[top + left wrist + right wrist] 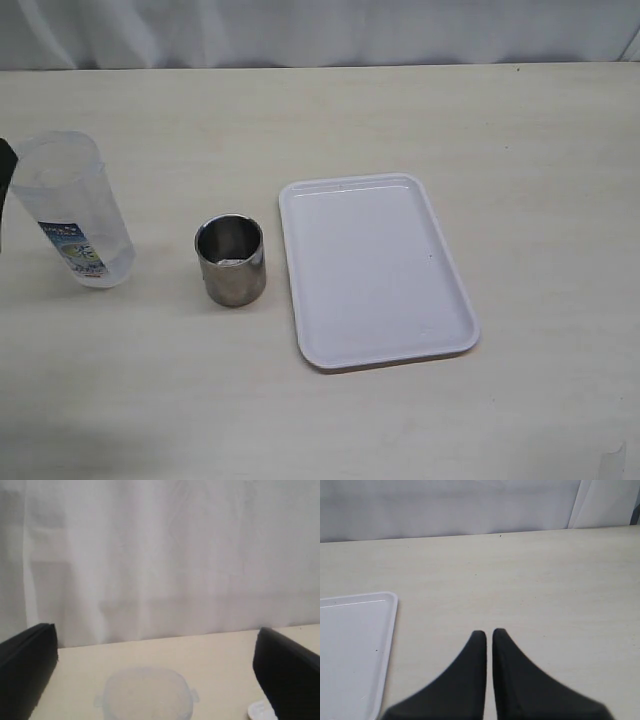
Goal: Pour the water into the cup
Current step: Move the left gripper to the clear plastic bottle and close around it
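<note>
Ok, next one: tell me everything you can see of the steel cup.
The steel cup is a short, wide cylinder of brushed grey metal with no handle and a shiny inner wall. It stands upright and open-topped on the table, between the transparent plastic container and the white tray, touching neither. Nothing but the table touches it. Its bottom shows bright reflections; whether anything is in it cannot be told. Only the exterior view shows it.

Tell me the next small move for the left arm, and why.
Probably bring the left gripper down around the clear container. The gripper is open with the container below and ahead of its fingers, not yet gripped, and the steel cup stands upright beside it.
</note>
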